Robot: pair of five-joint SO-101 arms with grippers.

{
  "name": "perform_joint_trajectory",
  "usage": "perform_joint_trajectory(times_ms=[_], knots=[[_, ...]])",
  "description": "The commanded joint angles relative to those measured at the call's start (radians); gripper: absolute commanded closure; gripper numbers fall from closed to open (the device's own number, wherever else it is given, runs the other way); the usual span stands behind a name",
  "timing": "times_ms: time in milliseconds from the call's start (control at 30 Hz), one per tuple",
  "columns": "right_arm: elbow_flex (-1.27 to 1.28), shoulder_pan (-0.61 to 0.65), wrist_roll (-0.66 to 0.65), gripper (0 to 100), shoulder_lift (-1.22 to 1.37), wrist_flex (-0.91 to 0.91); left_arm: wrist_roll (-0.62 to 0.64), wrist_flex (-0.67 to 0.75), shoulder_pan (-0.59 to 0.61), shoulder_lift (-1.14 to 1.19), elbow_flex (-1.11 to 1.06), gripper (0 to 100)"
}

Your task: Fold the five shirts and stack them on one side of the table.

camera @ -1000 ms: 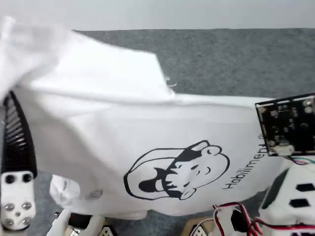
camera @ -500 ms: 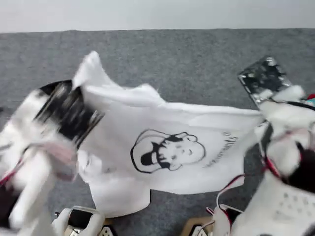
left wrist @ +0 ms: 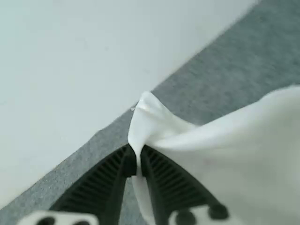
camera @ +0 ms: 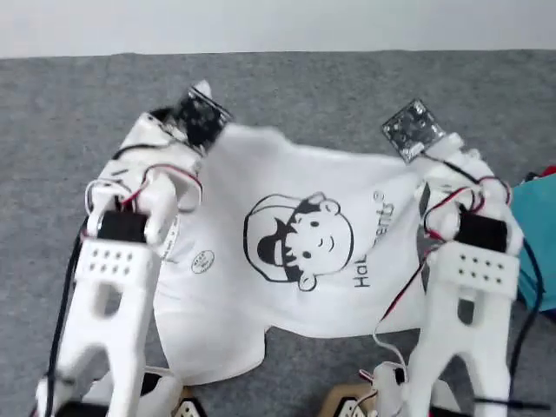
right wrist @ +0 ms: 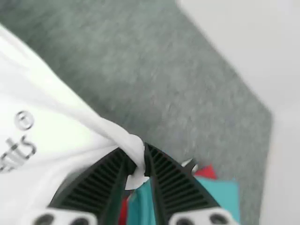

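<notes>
White shirt (camera: 295, 291) lies spread, print side up, across the middle of the grey table surface (camera: 347, 87), raised at its two far corners.

High view: the left arm (camera: 122, 261) covers one side edge of the shirt and the right arm (camera: 465, 261) covers the other. A wrist circuit board sits over each far corner, hiding the fingers. A cartoon face (camera: 300, 241) is printed at centre. The lettering beside it is partly covered by the right arm. A small round label (camera: 202, 261) is too small to read. Bare table extends beyond the far hem. A teal cloth (camera: 537, 239) is cut off at the right-hand edge.

Left wrist view: the left gripper (left wrist: 133, 161) is closed tight on a bunched shirt corner, which sticks up past the fingertips. A pale wall (left wrist: 70, 56) borders the table.

Right wrist view: the right gripper (right wrist: 138, 161) is clamped on the other corner. Part of the lettering is visible. A red item (right wrist: 206, 171) lies beside the teal cloth.
</notes>
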State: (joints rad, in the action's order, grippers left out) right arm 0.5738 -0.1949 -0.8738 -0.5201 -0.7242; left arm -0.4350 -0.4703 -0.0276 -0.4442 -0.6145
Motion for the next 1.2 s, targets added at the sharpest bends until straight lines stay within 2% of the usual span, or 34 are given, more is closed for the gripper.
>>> perform_joint_trajectory(times_ms=[0,200,367,633,767,900,1000,1167], knots=[[-0.026,-0.001,0.011,98.8,0.085,0.199,0.061,0.158,0.054,0.169,0.119,100],[-0.196,0.007,0.009,98.8,0.239,0.328,0.075,0.160,0.061,0.428,0.392,100],[-0.396,0.007,0.008,98.8,0.407,0.351,0.075,0.160,0.058,0.586,0.572,100],[-0.678,0.007,0.008,98.8,0.657,0.341,0.075,0.150,0.061,0.706,0.682,100],[-0.697,0.005,0.008,98.8,0.696,0.315,0.071,0.072,0.060,0.706,0.688,100],[-0.697,0.016,-0.063,98.8,0.699,0.142,0.068,-0.029,0.068,0.701,0.690,100],[-0.697,0.021,-0.118,98.8,0.700,-0.016,0.040,-0.160,0.075,0.661,0.694,100],[-0.697,0.018,-0.126,98.8,0.697,-0.193,-0.100,-0.433,0.069,0.583,0.694,100]])
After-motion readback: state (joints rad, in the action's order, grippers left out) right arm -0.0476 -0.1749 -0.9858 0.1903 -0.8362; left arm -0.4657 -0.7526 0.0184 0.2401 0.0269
